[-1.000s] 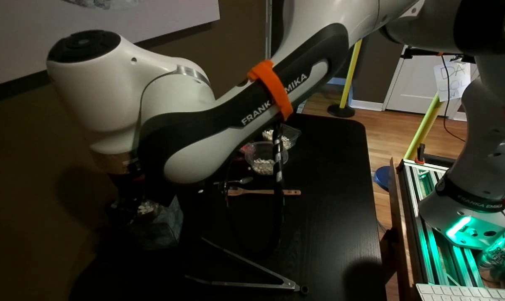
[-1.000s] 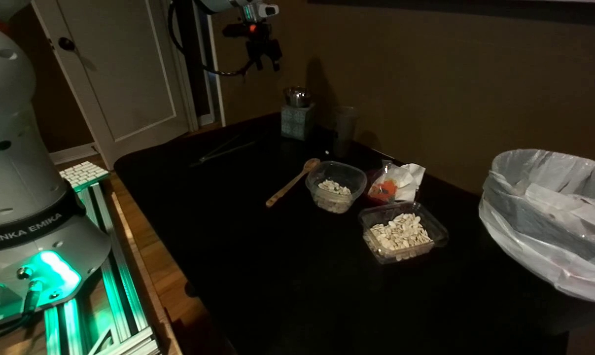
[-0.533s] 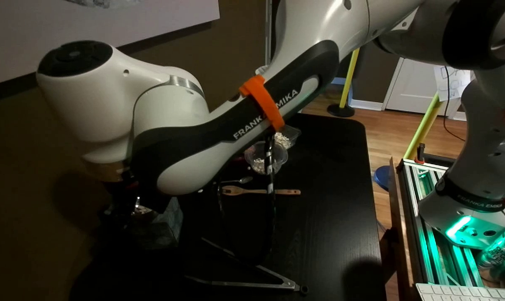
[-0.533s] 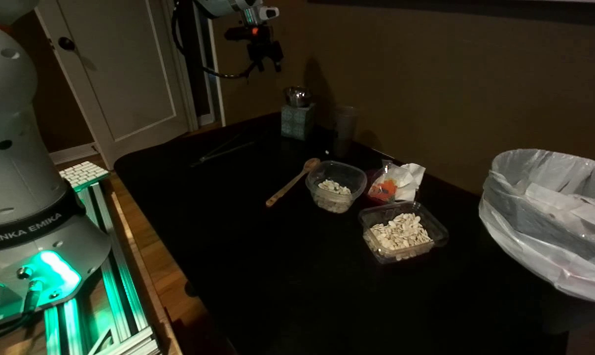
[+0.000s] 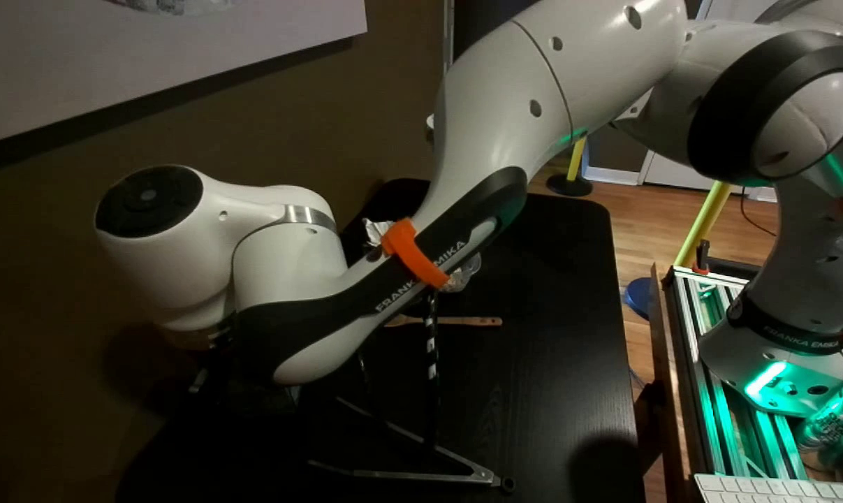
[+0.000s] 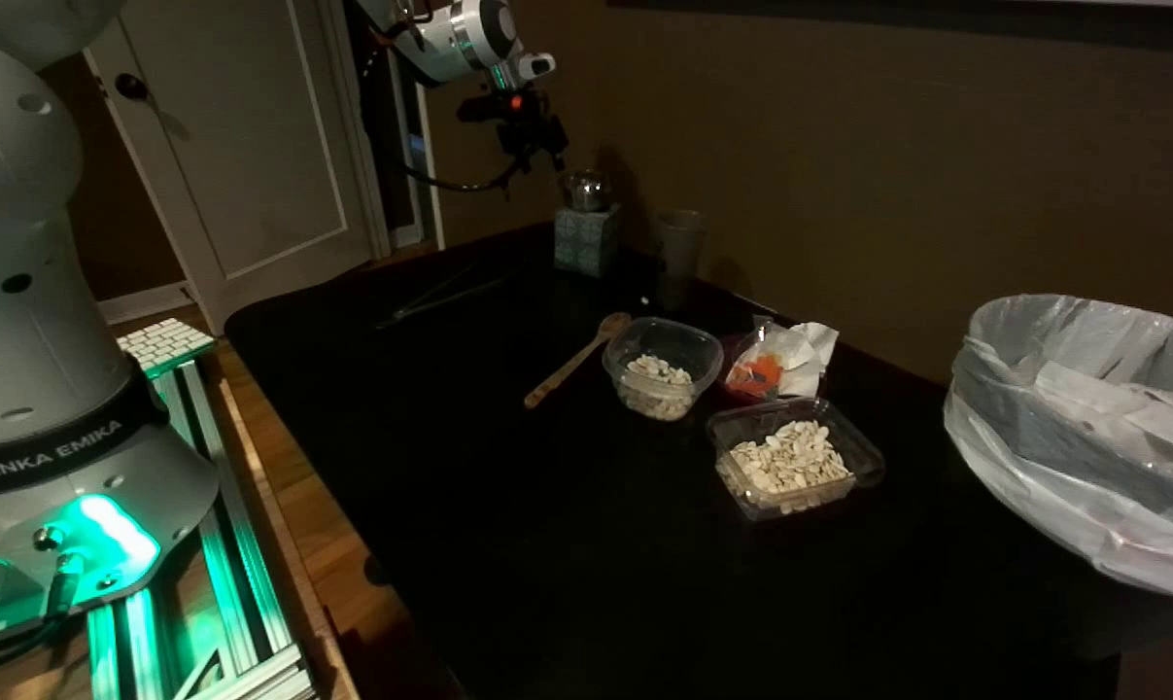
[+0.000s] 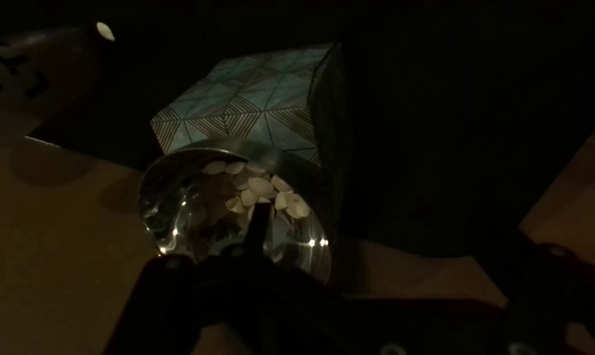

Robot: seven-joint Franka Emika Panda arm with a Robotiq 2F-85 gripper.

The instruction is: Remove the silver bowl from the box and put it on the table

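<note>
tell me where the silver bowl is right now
In the upper middle of an exterior view, the silver bowl sits atop the patterned box, left of the tall cup.

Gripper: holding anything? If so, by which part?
Nothing held. The gripper is open near the silver bowl, which sits on the box. In the wrist view one finger overlaps the bowl's opening, with no grip on its rim.
</note>
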